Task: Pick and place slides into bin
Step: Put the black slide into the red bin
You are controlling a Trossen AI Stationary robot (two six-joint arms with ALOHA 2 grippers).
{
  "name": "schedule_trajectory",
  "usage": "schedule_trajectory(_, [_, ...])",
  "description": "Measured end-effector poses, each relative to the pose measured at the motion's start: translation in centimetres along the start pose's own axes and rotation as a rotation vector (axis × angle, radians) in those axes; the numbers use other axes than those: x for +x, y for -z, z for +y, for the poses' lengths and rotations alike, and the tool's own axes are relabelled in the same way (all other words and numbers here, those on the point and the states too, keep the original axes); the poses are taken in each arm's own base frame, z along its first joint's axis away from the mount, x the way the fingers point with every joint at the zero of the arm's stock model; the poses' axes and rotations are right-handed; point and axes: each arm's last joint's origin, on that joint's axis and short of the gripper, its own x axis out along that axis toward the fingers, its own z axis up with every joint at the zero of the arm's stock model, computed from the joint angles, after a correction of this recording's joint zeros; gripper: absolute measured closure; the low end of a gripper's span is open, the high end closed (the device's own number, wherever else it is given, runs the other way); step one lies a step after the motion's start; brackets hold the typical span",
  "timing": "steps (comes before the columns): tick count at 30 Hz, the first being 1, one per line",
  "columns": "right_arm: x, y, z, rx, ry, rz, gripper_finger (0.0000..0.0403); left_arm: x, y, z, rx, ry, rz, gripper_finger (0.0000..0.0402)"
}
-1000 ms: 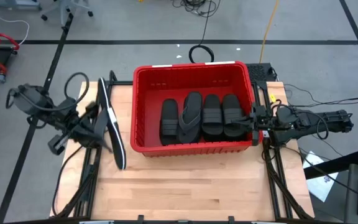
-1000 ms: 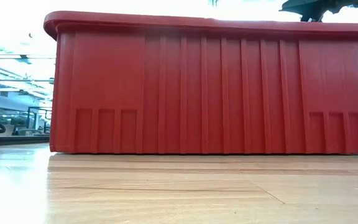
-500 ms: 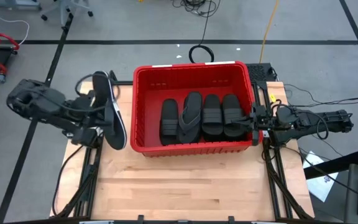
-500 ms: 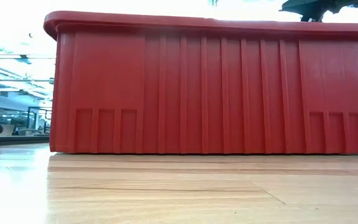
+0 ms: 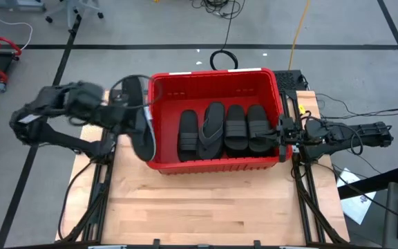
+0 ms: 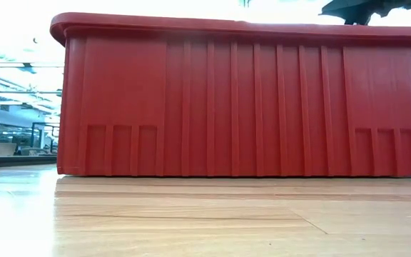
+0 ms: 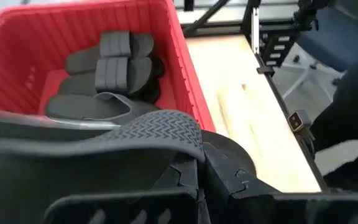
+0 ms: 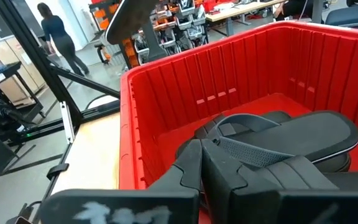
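Observation:
The red bin (image 5: 159, 97) stands at the table's far middle; it fills the low view (image 6: 241, 96). Several black slides (image 5: 223, 129) lie side by side on its floor, also seen in the left wrist view (image 7: 114, 56). My left gripper (image 5: 131, 116) is shut on another black slide (image 5: 142, 128), held over the bin's left wall; its treaded sole shows in the left wrist view (image 7: 160, 127). My right gripper (image 5: 280, 133) is shut at the bin's right wall, beside the rightmost slide (image 8: 278, 140). My left gripper pinches the slide between its two fingers at one long edge (image 7: 188, 149), about mid-length. The fingers come slanting down from the table's left and lie across the slide. The slide is lifted clear, tilted on edge, its length running far to near above the bin's left rim.
Bare wooden table (image 5: 206, 200) lies in front of the bin. A black cable coil (image 5: 221, 59) lies on the floor behind it. A person (image 8: 55, 31) walks in the room beyond.
My left gripper has gone down and toward the table's right, to the bin, carrying the slide. The slide hung left of the bin and is now over its left wall, and has turned so more of its broad face shows from above.

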Motion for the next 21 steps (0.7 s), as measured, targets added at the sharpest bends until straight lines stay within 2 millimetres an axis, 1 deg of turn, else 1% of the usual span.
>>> schedule_trajectory(5, [0.5, 0.1, 0.1, -0.009, 0.008, 0.018, 0.0403, 3.3, -1.2, 3.4, 0.039, 0.087, 0.015, 0.0401])
schedule_trajectory(7, [0.6, 0.2, 0.1, -0.006, 0.011, 0.027, 0.0403, 4.5, -1.4, 4.9, 0.046, 0.108, 0.022, 0.0401])
schedule_trajectory(12, [1.0, 0.3, 0.1, 0.006, 0.016, 0.043, 0.0403, 6.7, -1.3, 9.2, 0.037, 0.141, 0.012, 0.0401])
schedule_trajectory(15, [1.0, 0.3, 0.1, 0.005, 0.017, 0.044, 0.0403, 8.3, -0.8, 11.5, 0.023, 0.149, 0.042, 0.0401])
schedule_trajectory(18, [1.0, 0.3, 0.1, 0.005, 0.017, 0.044, 0.0403, 10.1, -0.3, 13.5, 0.01, 0.171, 0.07, 0.0401])
schedule_trajectory(21, [1.0, 0.3, 0.1, 0.005, 0.017, 0.044, 0.0403, 11.9, 0.0, 14.7, 0.029, 0.212, 0.072, 0.0401])
